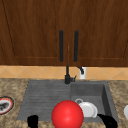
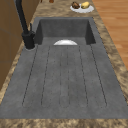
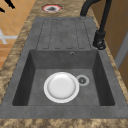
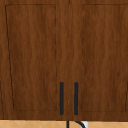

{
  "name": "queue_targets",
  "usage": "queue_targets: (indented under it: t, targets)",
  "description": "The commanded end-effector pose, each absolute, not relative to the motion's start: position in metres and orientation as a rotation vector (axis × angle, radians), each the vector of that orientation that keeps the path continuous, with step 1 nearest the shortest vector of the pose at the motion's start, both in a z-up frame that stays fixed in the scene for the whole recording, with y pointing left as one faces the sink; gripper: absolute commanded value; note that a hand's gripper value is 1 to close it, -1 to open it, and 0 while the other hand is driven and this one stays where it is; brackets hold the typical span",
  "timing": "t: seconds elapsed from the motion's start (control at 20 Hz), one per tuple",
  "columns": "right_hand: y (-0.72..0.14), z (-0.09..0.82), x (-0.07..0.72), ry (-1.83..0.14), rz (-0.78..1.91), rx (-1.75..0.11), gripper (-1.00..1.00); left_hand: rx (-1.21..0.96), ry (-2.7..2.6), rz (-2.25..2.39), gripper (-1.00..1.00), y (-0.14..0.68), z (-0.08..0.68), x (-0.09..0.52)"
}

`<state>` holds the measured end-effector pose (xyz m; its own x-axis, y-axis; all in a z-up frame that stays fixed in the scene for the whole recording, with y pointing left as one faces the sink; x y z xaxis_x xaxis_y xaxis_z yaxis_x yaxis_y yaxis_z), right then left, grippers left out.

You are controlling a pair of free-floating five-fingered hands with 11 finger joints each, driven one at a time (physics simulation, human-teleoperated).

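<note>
- Low at the front edge of the sink (image 1: 45,95), to either side: left hand (image 1: 32,121) and right hand (image 1: 108,121), both black and hovering apart; whether open or curled, cannot tell for either.
- Between the two hands, nearer the left hand: red ball (image 1: 67,115), smooth, glossy and round, touching neither hand as far as can be told; support under it hidden.
- Just up and left of the right hand: white plate (image 1: 88,109), lying flat on the basin floor, round with a shallow raised rim, glazed-looking; probably set there for washing, since beside the drain (image 3: 82,80).
- Beyond the left hand: ribbed draining board (image 2: 65,80), matte grey and stone-like, grooves running toward the basin, likely to carry water back.
- Far behind both hands, at the back rim: black faucet (image 1: 67,75), slim and upright on a thick round base, placed where board meets basin, seemingly to serve both.
- Well left of the left hand, on the speckled granite-like table (image 1: 15,87): round patterned plate (image 1: 5,105) with red rim and dark centre.
- Past the right hand, at the table's right end: shallow dish of food (image 2: 82,6), lumps brown and yellow.
- High above both hands: dark wooden cabinet doors (image 4: 32,57), grained, with two slim black bar handles (image 1: 61,46) side by side at the middle seam, handy for opening outward.
</note>
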<state>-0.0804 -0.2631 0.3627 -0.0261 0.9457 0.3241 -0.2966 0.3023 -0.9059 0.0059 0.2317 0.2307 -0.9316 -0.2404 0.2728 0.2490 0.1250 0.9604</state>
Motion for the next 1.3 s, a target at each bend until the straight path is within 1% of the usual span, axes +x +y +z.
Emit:
queue_targets:
  t: [0.0,0.35,0.7,0.85,1.0,1.1,1.25]
  targets:
    - [-0.263,0.363,-0.08,-1.18,1.147,-0.726,0.0,-0.003,-2.052,-1.866,-1.0,0.232,0.233,0.006]
    - [-0.263,0.363,-0.08,-1.187,1.133,-0.729,0.0,-0.091,-2.056,-1.883,-1.0,0.236,0.266,0.017]
    - [-0.263,0.362,-0.08,-1.189,1.127,-0.73,0.0,-0.128,-2.043,-1.9,-1.0,0.234,0.305,0.015]
    - [-0.263,0.362,-0.08,-1.189,1.126,-0.73,0.0,-0.074,-2.051,-1.856,-1.0,0.233,0.32,0.015]
    - [-0.263,0.362,-0.08,-1.189,1.125,-0.73,0.0,-0.127,-1.993,-1.838,-1.0,0.233,0.318,0.022]
    - [-0.263,0.362,-0.08,-1.19,1.125,-0.73,0.0,-0.07,-2.033,-1.862,-1.0,0.234,0.318,0.017]
    - [-0.263,0.362,-0.08,-1.19,1.124,-0.73,0.0,-0.073,-2.02,-1.871,-1.0,0.24,0.318,0.027]
